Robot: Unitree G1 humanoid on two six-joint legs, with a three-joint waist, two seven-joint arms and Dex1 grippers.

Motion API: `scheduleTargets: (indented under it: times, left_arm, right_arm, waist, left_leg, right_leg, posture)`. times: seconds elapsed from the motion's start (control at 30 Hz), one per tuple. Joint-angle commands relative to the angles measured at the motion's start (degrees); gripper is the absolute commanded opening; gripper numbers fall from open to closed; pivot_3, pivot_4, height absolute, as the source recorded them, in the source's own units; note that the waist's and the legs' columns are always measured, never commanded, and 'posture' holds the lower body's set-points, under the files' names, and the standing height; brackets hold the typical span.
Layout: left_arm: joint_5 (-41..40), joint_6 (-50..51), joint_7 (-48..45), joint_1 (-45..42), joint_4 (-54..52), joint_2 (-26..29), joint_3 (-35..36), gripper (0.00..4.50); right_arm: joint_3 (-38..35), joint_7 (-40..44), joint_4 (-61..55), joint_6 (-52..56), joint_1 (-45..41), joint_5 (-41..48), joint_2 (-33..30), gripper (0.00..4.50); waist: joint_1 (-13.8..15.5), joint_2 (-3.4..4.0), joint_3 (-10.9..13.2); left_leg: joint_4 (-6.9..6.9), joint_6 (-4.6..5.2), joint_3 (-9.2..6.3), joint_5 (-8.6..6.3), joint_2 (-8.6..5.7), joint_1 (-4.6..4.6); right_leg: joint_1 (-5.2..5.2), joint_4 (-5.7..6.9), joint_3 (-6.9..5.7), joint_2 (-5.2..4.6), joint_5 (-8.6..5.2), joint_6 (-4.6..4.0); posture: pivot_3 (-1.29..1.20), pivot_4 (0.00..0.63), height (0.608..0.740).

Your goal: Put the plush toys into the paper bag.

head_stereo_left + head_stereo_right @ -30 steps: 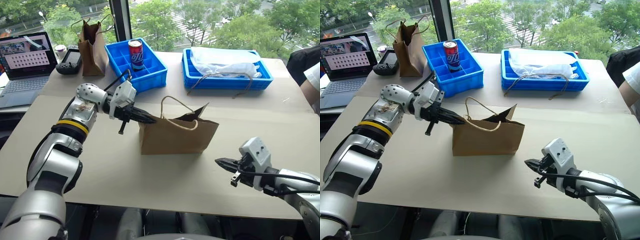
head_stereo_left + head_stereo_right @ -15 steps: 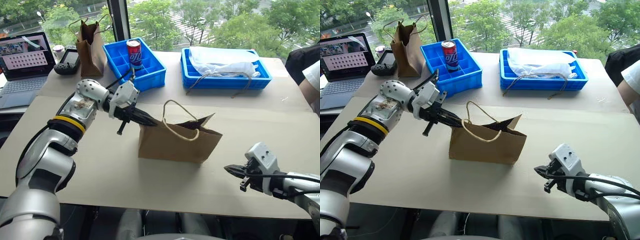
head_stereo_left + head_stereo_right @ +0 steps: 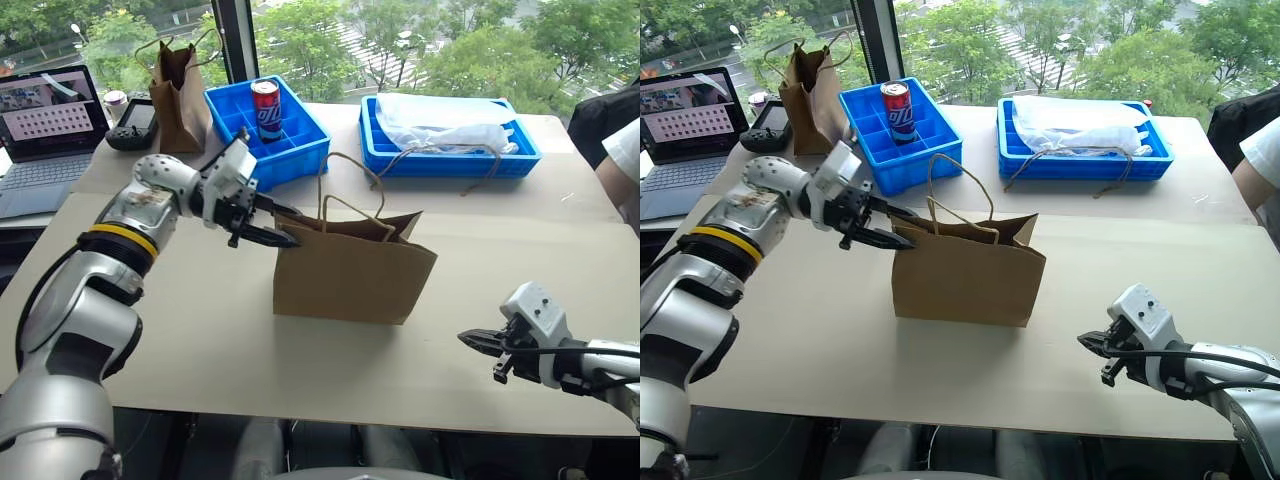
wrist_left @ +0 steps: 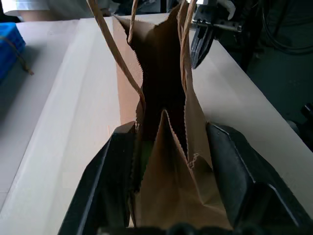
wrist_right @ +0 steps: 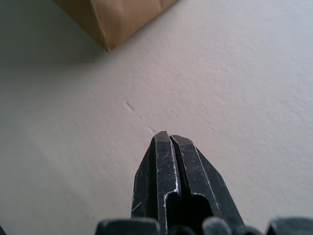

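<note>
From the head, the paper bag (image 3: pixel 345 275) stands upright mid-table (image 3: pixel 200 330), which is covered in beige board, by a window onto green trees; a laptop (image 3: pixel 45 125) and blue crates (image 3: pixel 300 150) sit behind. The left gripper (image 3: pixel 282 228) is spread astride the bag's left edge. Its wrist view looks into the bag's dark mouth; no toys can be made out. The right wrist view shows the right gripper (image 5: pixel 168 142) pressed together above bare board.

Bare worktop (image 3: pixel 200 330) lies open before the paper bag (image 3: pixel 345 275); behind it, two blue trays (image 3: pixel 275 140) crowd the far edge.
</note>
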Motion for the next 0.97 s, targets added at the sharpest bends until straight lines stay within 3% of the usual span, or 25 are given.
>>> scheduleTargets:
  times: [0.03, 0.07, 0.1, 0.2, 0.27, 0.4, 0.53, 0.7, 0.97]
  left_arm:
    - [-3.9, 7.18, -0.28, 1.21, -6.6, 7.55, 5.6, 4.02]
    - [-4.44, 9.11, -0.28, 1.99, -7.6, 9.39, 7.54, 4.4]
    - [-4.63, 10.4, -0.28, 2.55, -8.31, 10.34, 8.95, 4.49]
    - [-3.62, 13.46, -0.28, 5.02, -7.54, 11.98, 16.28, 4.49]
    - [-1.87, 16.07, 4.67, 9.79, -7.97, 13.31, 22.05, 4.49]
    - [1.26, 18.19, 16.44, 27.96, -18.84, 14.08, 30.89, 4.49]
    - [6.84, 14.95, 34.18, 44.87, -31.62, 7.85, 39.53, 4.49]
    - [9.87, 16.1, 41.75, 49.75, -39.67, -0.25, 41.61, 4.49]
    - [14.04, 15.62, 39.86, 48.13, -35.86, -4.7, 42.04, 4.49]
  right_arm:
    - [-1.07, 2.22, 1.7, -2.87, -1.36, -0.64, -1.95, 0.0]
    - [-0.65, 2.72, 2.52, -3.39, -1.87, -0.88, -2.32, 0.0]
    - [-0.38, 3.03, 3.05, -3.75, -2.19, -1.01, -2.54, 0.0]
    - [0.49, 4.13, 5.06, -5.57, -3.9, -1.41, -2.86, 0.0]
    - [0.04, 4.3, 6.99, -7.79, -6.09, -1.12, -1.48, 0.0]
    - [-2.73, 3.0, 10.29, -12.53, -8.37, -0.67, 2.64, 0.0]
    - [-7.87, -1.57, 12.23, -16.18, -11.4, 2.05, 10.06, 0.0]
    - [-8.42, -4.67, 7.41, -17.34, -10.01, 3.51, 15.77, 0.0]
    - [-8.31, -6.59, 3.47, -17.79, -5.52, 2.94, 16.11, 0.0]
  waist:
    - [-0.29, 0.01, 0.01]
    - [-0.43, 0.01, 0.01]
    - [-0.42, 0.01, 0.01]
    - [-0.07, 0.02, 0.0]
    - [0.0, 0.02, 0.01]
    - [-0.38, 0.07, -0.02]
    - [-0.03, 0.03, 0.01]
    - [1.46, 0.02, -0.01]
    - [0.65, 0.08, -0.05]
  left_leg:
    - [0.0, 0.0, 0.0, 0.0, 0.0, -0.01]
    - [0.0, 0.0, 0.01, 0.0, 0.01, -0.01]
    - [0.0, 0.0, 0.02, 0.0, 0.01, 0.02]
    - [0.02, -0.01, 0.01, 0.0, 0.03, 0.09]
    - [0.03, -0.02, 0.02, 0.01, 0.03, 0.2]
    - [-0.06, 0.03, 0.06, -0.03, 0.09, 0.56]
    - [-0.08, 0.03, 0.04, -0.05, 0.16, 0.53]
    - [-0.04, -0.07, 0.02, 0.01, 0.13, 0.49]
    - [-0.07, -0.06, 0.1, 0.01, 0.12, 0.62]
  right_leg:
    - [-0.01, 0.02, 0.0, -0.01, -0.02, 0.01]
    - [-0.03, 0.02, 0.02, -0.01, -0.02, 0.01]
    - [0.0, 0.03, 0.03, -0.01, -0.02, 0.01]
    - [0.08, 0.05, -0.01, -0.03, -0.03, 0.02]
    - [0.2, 0.05, -0.01, -0.05, -0.04, 0.04]
    - [0.5, 0.06, 0.06, -0.13, -0.1, 0.06]
    - [0.5, 0.11, 0.04, -0.31, -0.11, 0.06]
    - [0.56, 0.06, -0.02, -0.35, -0.04, 0.07]
    - [0.58, 0.09, 0.06, -0.25, -0.04, 0.05]
  posture:
    - [0.0, 0.15, 0.724]
    - [0.0, 0.15, 0.724]
    - [0.0, 0.15, 0.724]
    - [0.0, 0.15, 0.724]
    - [0.0, 0.15, 0.724]
    - [0.0, 0.15, 0.724]
    - [0.0, 0.15, 0.724]
    - [0.0, 0.15, 0.724]
    - [0.0, 0.15, 0.724]
